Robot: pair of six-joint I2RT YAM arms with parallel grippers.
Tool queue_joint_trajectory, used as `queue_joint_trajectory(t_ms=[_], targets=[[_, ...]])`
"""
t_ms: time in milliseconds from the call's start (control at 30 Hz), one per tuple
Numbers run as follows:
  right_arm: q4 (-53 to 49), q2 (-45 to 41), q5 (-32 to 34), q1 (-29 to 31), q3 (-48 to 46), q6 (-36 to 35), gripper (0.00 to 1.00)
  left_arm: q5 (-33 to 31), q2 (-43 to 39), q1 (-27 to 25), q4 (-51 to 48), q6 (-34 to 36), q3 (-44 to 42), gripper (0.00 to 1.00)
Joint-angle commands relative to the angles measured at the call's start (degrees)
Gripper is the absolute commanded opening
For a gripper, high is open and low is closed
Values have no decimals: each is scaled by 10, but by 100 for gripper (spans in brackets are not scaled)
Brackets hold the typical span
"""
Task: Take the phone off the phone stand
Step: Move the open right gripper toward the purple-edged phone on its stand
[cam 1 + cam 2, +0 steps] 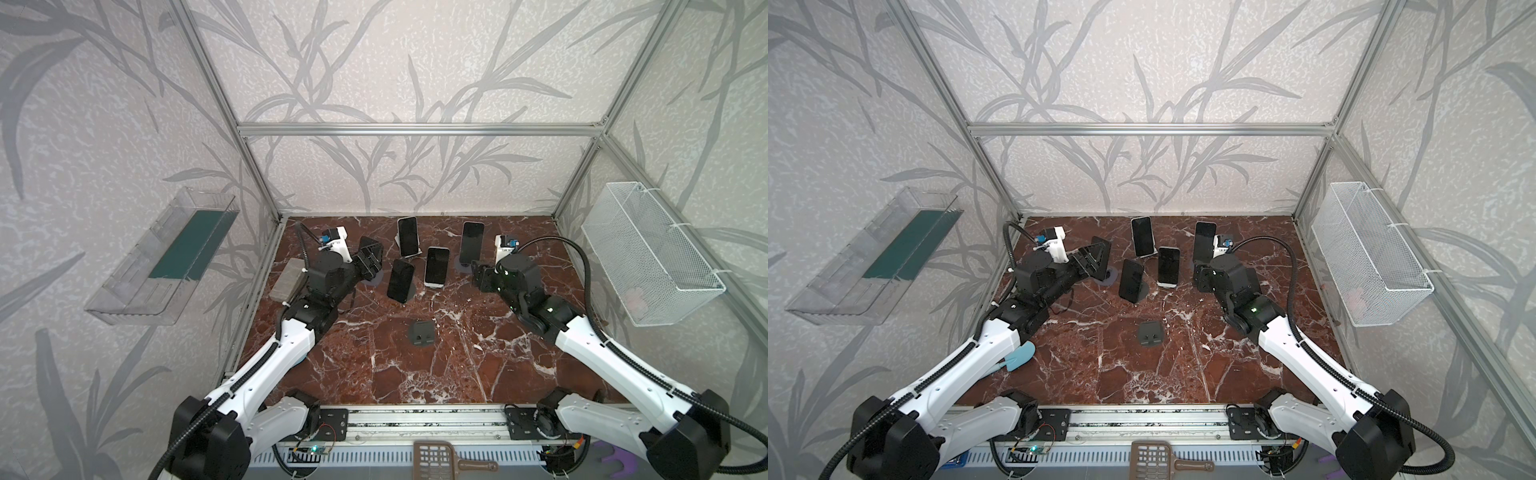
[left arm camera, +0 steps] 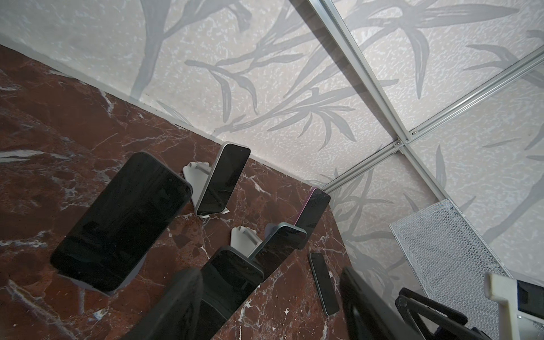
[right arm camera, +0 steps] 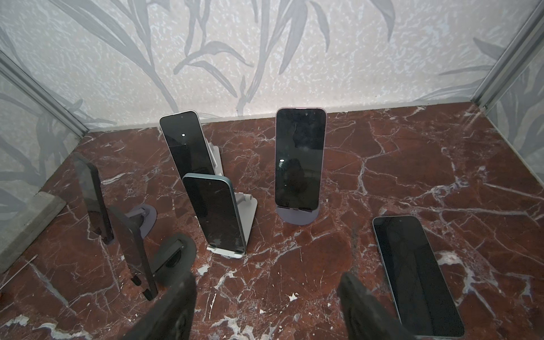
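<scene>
Now we find the right tool [image 3: 266,275] well above the counter [image 3: 412,164], its jaws standing apart with only bare marble between them. The flat phone [image 3: 418,273] lies face up on the counter just beside one of that tool's fingers [image 3: 362,306], off any stand.

We count six phones: that one, and five propped on stands [image 3: 297,217]. In both top views the five cluster at centre frame toward the back wall: the white phone [image 1: 407,236], the purple phone [image 1: 471,242], the teal phone [image 1: 436,266], the dark phone [image 1: 401,280] and the edge-on phone [image 1: 370,248]. The purple phone rises just behind the right tool. A small dark piece [image 1: 421,333] sits alone at mid-frame, nearer the camera.

The left tool [image 1: 368,262] hangs just beside the edge-on phone, and its jaws are apart and empty too. We see two arms, each reaching in from a lower corner of the frame with the elbow bent.
</scene>
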Motion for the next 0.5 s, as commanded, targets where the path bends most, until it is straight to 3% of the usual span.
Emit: queue_joint_trajectory(t_ms=[0, 233, 467], targets=[[-13, 38, 20, 0, 44, -42, 78, 4, -5, 3, 12, -9, 2, 74], [74, 124, 120, 0, 79, -67, 90, 18, 8, 3, 17, -18, 2, 74], [38, 253, 128, -29, 214, -80, 96, 50, 16, 4, 29, -23, 6, 74]])
